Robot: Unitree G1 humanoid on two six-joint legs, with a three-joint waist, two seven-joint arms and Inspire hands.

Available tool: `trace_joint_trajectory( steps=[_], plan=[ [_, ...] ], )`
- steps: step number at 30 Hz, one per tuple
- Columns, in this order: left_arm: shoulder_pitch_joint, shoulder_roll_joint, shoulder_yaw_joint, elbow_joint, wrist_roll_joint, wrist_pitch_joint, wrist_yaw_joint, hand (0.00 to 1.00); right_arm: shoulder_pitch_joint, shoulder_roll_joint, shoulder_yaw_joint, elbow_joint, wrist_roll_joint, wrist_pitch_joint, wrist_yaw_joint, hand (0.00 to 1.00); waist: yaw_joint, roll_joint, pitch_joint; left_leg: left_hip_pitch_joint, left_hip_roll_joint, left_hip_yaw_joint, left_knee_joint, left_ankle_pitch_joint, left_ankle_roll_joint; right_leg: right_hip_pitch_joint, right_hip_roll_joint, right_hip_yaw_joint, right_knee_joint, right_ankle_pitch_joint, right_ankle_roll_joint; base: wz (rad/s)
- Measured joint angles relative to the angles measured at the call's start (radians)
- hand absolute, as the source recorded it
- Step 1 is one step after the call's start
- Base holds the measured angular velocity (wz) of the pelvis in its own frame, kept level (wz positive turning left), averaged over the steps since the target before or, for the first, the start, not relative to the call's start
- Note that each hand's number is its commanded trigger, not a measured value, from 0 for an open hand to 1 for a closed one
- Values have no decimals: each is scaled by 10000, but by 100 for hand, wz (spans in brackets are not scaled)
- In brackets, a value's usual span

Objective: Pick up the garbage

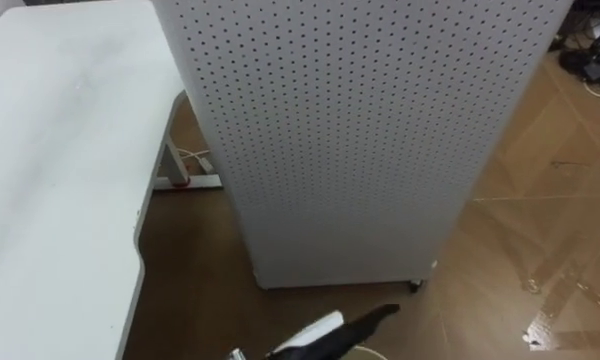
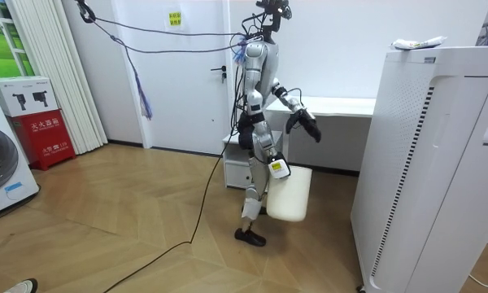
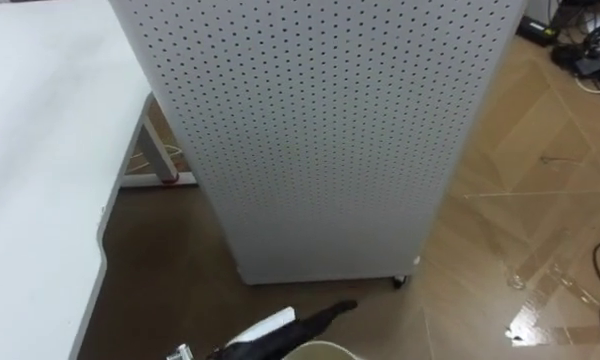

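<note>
The wooden floor takes up most of the room, and the robot stands on it beside a white tabletop, which lies on its left. In the room view it faces that view's right, toward a tall white cabinet with a perforated side. Seen from the head, the cabinet stands straight ahead on small wheels, close to the tabletop's edge.

A white bin hangs low in front of the robot's legs, clear of the floor. The right hand carries it, closed on the bin's top edge at thigh height.

The left hand is raised in front of the body, near the foot of the cabinet in the head view. Its fingers are loose and nearly straight, and it holds nothing.

The piece of garbage, a small pale crumpled thing, lies on top of the cabinet, well apart from both hands and above the robot's raised arm.
</note>
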Motion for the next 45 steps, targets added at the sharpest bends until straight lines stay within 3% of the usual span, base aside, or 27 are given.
trace_joint_trajectory(
  steps=[4,8,13,15,18,22,24,25,27,29,31,32,33,34,36,37,38,39,40,41,42,43,45],
  plan=[
    [195,-3,869,-1213,182,-218,1071,0,277,10,-346,-73,-6,-216,-19,100,-6,-14,-7,389,-18,110,-191,19,28,250,-4,66,-21,-13,19,-7],
    [443,-55,1750,-2653,1215,-678,2738,0,720,18,-556,-263,42,-267,-171,100,10,-171,-2,857,-25,139,-307,19,26,637,-1,40,-84,-60,33,-2],
    [456,-12,2478,-3688,2501,-1256,4634,0,1187,66,-729,-535,0,-357,-258,100,56,-380,-89,1680,7,218,-641,4,-3,1359,69,39,-435,-55,38,-6],
    [456,-16,2670,-4250,2987,-1353,5315,0,1244,65,-790,-526,-44,-357,-219,100,102,-403,-131,1967,72,305,-815,-6,-24,1672,175,74,-762,71,35,-14],
    [456,-9,2872,-4655,3096,-1647,5953,0,1307,46,-791,-486,-47,-347,-112,100,324,-407,-138,2235,229,425,-880,-66,-122,1981,314,-4,-1025,215,-15,-21],
    [457,6,3237,-4636,3272,-1703,6514,0,1315,54,-887,-477,-60,-333,2,100,326,-404,-131,2297,468,439,-659,-151,-254,2083,414,-280,-976,189,-95,-6],
    [546,19,3329,-4493,3298,-1727,6941,0,1316,75,-836,-472,-105,-323,37,100,640,-387,-79,2277,738,647,103,-399,-422,2068,472,-840,-635,26,-329,-46],
    [618,22,3378,-4428,3339,-1727,7038,0,1315,83,-835,-473,-207,-323,47,100,709,-378,-57,2212,824,639,495,-500,-441,2075,503,-898,-494,-57,-392,-64],
    [665,-1,3524,-4112,3401,-1721,7115,0,1321,91,-830,-480,-354,-327,79,100,833,-362,11,1479,1173,483,2781,-650,-524,2083,538,-979,101,-485,-611,-37],
    [660,-27,3568,-4103,3503,-1722,7158,0,1340,85,-835,-465,-337,-328,17,100,784,-257,57,812,1514,183,4438,-514,-537,2077,650,-989,617,-861,-776,-10],
    [675,-14,3567,-4102,3668,-1735,7292,0,1360,69,-817,-386,-316,-328,16,100,801,-274,83,348,1620,-207,5513,-47,-619,2140,768,-817,968,-1131,-913,-8],
    [698,-17,3567,-4104,3685,-1783,7399,0,1382,43,-832,-370,-312,-328,-40,100,782,-337,94,56,1469,-460,5761,15,-604,2217,795,-636,1062,-1281,-957,13],
    [695,-22,3573,-4108,3710,-1913,7487,0,1395,3,-932,-361,-312,-326,-109,100,647,-322,78,-327,1181,-599,5516,-185,-390,2193,773,-564,1076,-1349,-987,19],
    [692,-23,3588,-4118,3746,-1978,7548,0,1394,-7,-967,-362,-321,-322,-150,100,625,-320,75,-548,1040,-668,5291,-257,-354,2169,760,-486,1076,-1370,-993,7],
    [652,-24,3809,-4198,4062,-2024,7705,0,1394,-75,-974,-364,-315,-295,-254,100,887,-341,57,-1124,477,-725,3317,-166,-499,2097,711,-60,1052,-1390,-987,-40],
    [649,-24,3822,-4204,4092,-2024,7808,0,1390,-82,-972,-363,-316,-279,-256,100,948,-344,51,-1211,337,-758,2701,-20,-530,2116,708,10,1038,-1406,-986,-61],
    [645,-45,3908,-4214,4284,-2026,7937,0,1387,-76,-971,-364,-316,-269,-255,100,1087,-339,38,-1273,232,-930,1433,402,-485,2146,682,48,1028,-1492,-992,-45],
    [644,-45,4007,-4251,4582,-2062,7978,0,1401,-56,-966,-362,-316,-242,-240,100,1059,-360,0,-1318,127,-1115,375,1058,-438,2200,713,107,1058,-1658,-924,-37],
    [653,-44,4030,-4256,4765,-2071,8004,0,1430,-49,-965,-355,-318,-204,-228,100,1067,-395,-52,-1318,77,-1189,132,1398,-439,2243,712,175,1053,-1724,-878,-27],
    [660,-41,4082,-4269,5223,-2087,8104,0,1437,-54,-972,-328,-318,-138,-197,100,1093,-453,-162,-1149,-61,-1266,-115,1978,-352,2299,667,299,1020,-1845,-726,-35],
    [669,-18,4125,-4297,5516,-2100,8242,0,1400,-67,-979,-329,-317,-114,-162,100,1129,-476,-179,-982,-198,-1270,-156,2313,-123,2420,574,324,885,-1905,-618,-42],
    [685,10,4127,-4302,5585,-2103,8292,0,1397,-51,-982,-328,-317,-110,-159,100,1137,-546,-171,-953,-263,-1248,-88,2463,-7,2457,540,308,825,-1931,-557,-36],
    [707,193,4126,-4306,5875,-2087,8454,0,1408,-15,-979,-419,-318,-112,-146,100,1124,-667,-150,-1039,-386,-1201,322,2069,96,2670,333,72,482,-1864,-346,-22]
  ],
)
